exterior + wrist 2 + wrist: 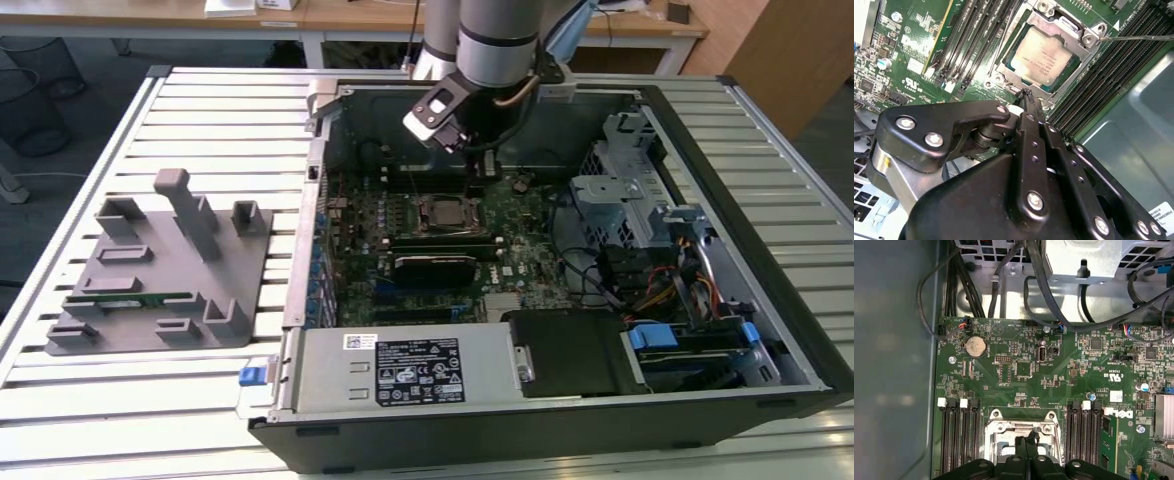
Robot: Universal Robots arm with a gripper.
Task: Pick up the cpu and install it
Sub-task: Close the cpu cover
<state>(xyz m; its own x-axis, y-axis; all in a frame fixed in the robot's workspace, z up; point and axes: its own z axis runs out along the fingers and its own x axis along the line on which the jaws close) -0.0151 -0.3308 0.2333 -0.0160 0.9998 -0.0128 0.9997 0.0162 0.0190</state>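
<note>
While the gripper [1026, 95] is hanging inside the open computer case [534, 430], its two black fingers [1031, 150] are pressing together at the tips and pinching nothing. Whether the tips are touching anything below cannot be told.

Just beyond the tips, the cpu [1044, 55] is lying flat in the socket [1089, 37]. Its silver top plate is facing up, and the socket's metal frame is bordering its edges. In the first wrist view, the closed tips are sitting over the near edge of that frame.

Black memory slots [969, 40] are running along both sides of the socket. Farther out on the green motherboard [1019, 370], a round coin cell [974, 346] is sitting near the board's edge, and black cables [1004, 270] are hanging beyond it.

In the exterior view, the arm [497, 40] is reaching down into the case. A gray fixture [200, 280] is resting on the slatted table [160, 400], well apart from the case on the exterior view's left, and a green memory stick [134, 297] is lying on it.
</note>
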